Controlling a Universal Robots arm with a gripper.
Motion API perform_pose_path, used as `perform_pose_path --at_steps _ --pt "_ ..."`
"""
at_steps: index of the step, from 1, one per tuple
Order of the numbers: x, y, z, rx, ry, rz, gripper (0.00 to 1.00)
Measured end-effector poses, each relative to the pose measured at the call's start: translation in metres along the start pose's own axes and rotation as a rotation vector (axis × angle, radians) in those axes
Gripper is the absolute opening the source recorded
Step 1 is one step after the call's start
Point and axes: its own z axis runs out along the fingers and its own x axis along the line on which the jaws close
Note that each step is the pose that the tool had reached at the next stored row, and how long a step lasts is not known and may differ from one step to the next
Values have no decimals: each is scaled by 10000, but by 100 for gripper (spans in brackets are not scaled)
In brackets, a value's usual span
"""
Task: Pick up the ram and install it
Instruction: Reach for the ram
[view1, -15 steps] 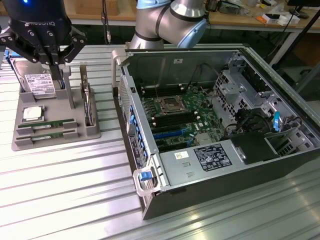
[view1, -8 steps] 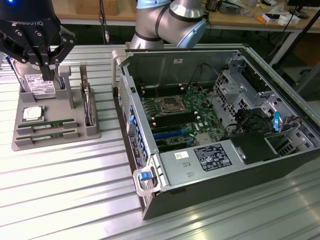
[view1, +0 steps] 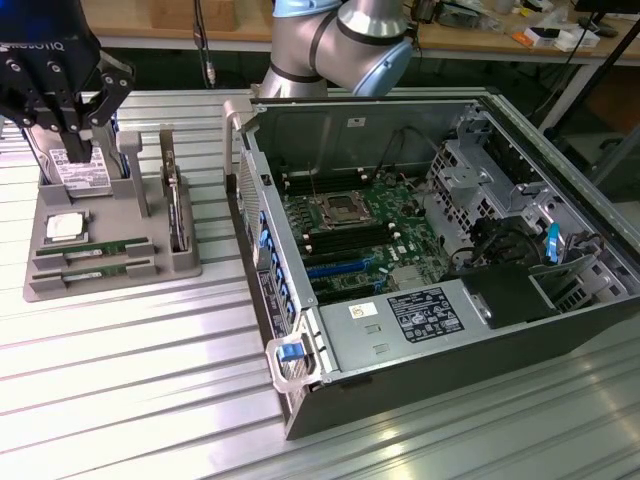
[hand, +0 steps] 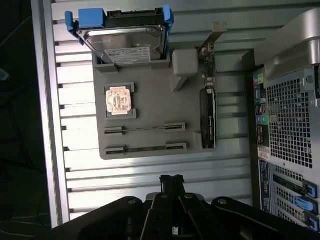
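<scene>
The ram (hand: 145, 128) is seated on edge in a slot of the grey tray (hand: 155, 105), alongside a hard drive (hand: 125, 42) and processor (hand: 119, 100). The tool (hand: 171, 179) is pressed together, empty, above the tray.

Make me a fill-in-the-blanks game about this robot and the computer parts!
The gripper has its jaws ____.
The ram rests in the ____ holder.
The hard drive wears ____ clips.
The computer case beside the holder has its side ____.
Missing words: shut; gray; blue; open.
</scene>
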Motion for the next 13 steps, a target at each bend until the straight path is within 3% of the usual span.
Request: perform_pose_path --at_steps 13 --pt "263 -20 -7 -1 -1 1 11"
